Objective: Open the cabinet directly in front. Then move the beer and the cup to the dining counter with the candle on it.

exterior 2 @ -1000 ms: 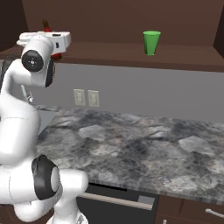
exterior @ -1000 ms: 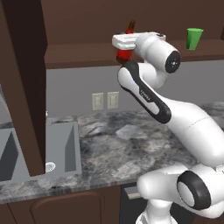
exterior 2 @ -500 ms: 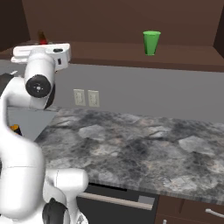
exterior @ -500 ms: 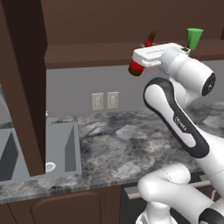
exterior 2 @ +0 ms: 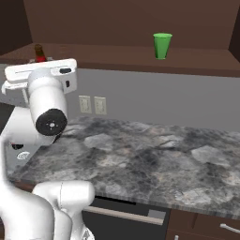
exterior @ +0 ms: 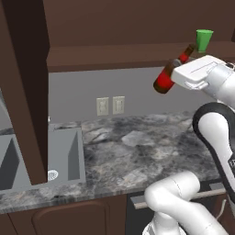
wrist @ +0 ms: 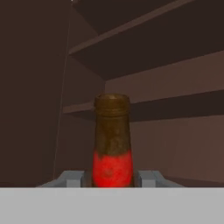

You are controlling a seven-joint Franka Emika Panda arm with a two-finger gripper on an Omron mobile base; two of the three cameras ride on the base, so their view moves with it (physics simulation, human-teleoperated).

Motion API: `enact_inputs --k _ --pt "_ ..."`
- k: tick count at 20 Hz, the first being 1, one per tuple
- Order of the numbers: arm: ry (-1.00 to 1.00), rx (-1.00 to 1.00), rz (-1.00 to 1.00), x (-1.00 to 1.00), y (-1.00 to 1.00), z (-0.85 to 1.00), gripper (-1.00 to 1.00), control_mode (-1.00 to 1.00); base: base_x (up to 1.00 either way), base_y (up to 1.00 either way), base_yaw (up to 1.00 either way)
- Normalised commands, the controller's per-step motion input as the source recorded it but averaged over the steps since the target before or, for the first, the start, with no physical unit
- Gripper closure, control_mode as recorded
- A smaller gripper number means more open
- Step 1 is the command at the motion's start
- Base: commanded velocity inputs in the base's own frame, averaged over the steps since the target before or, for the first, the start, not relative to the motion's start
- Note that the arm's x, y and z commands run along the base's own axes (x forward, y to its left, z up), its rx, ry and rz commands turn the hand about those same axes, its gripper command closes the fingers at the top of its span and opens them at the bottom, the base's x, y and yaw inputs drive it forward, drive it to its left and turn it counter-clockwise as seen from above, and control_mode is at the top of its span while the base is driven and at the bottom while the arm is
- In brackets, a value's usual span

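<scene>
Jaws: pinching the beer (exterior: 164, 80) — one on each side of its red label.
Beer: tilted, lifted off the cabinet shelf (exterior 2: 117, 52), above the marbled bench (exterior: 133, 151).
Cup (exterior 2: 162, 45): upright on that shelf — well apart from the bottle.

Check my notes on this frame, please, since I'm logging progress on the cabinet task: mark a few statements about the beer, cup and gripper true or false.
1. The gripper is shut on the beer. True.
2. The beer stands upright on the cabinet shelf. False: it is tilted in the air, out in front of the shelf.
3. The cup sits upright on the shelf. True.
4. The cup has been moved onto the marbled worktop. False: it is on the cabinet shelf above it.
5. A sink is set in the worktop at the left. True.
</scene>
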Motion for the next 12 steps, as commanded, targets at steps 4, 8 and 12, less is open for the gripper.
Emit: enact_inputs --k 4,8,12 --pt "0.00 0.00 0.09 -1.00 -0.33 0.00 1.00 -1.00 0.00 0.00 0.00" --pt "0.00 0.00 0.11 -1.00 -0.31 0.00 1.00 -1.00 0.00 0.00 0.00" --pt "0.00 0.00 0.11 -1.00 -0.31 0.00 1.00 -1.00 0.00 0.00 0.00"
